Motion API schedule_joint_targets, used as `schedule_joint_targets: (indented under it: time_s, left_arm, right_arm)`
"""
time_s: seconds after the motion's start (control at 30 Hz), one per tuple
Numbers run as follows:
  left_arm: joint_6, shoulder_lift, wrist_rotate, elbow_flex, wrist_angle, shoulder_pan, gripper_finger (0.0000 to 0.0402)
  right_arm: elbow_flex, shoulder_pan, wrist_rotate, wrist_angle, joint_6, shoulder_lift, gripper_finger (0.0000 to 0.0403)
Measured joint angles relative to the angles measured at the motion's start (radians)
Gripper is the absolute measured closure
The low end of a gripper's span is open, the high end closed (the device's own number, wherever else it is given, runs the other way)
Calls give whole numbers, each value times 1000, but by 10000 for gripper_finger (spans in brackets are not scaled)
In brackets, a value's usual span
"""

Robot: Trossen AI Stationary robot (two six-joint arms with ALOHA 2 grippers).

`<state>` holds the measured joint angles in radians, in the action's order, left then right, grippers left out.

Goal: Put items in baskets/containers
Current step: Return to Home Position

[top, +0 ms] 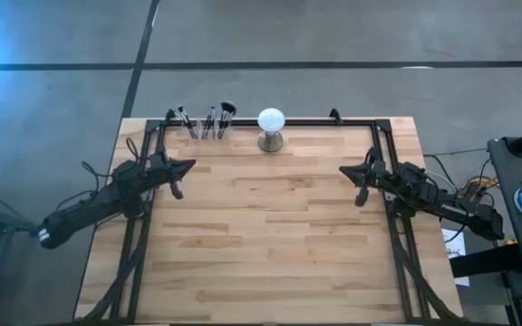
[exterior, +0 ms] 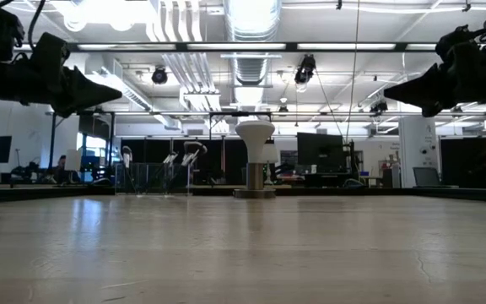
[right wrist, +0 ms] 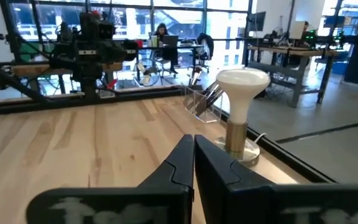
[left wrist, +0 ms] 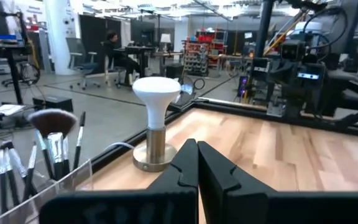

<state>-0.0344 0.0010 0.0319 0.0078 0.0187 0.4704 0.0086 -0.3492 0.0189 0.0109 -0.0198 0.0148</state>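
Note:
Slim makeup brushes (top: 205,119) stand upright, handles down, in a row of clear cups (top: 208,132) at the table's far left; a wide fan-headed brush (left wrist: 53,121) stands among them. My left gripper (top: 189,166) is shut and empty, pointing level over the table's left side, well short of the cups. My right gripper (top: 343,171) is shut and empty over the right side. Both also show from their own wrists, my left gripper (left wrist: 197,149) and my right gripper (right wrist: 193,144).
A white globe on a metal stand (top: 271,128) stands at the far edge, right of the cups. A black frame (top: 361,121) runs along the table's far, left and right edges. Bare wooden tabletop (top: 270,235) lies between the arms.

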Motion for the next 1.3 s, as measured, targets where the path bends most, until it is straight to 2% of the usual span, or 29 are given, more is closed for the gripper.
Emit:
schedule_joint_targets:
  time_s: [0.37,0.57,1.3]
  left_arm:
    - [-7,5,-31,0,-20,-6,401]
    - [-124,5,-29,-1,-18,-6,401]
    - [-130,5,-30,3,-6,-6,401]
  right_arm:
    - [0,0,-22,-1,40,15,394]
    - [0,0,-21,-1,40,14,394]
    - [0,0,-21,-1,19,14,394]
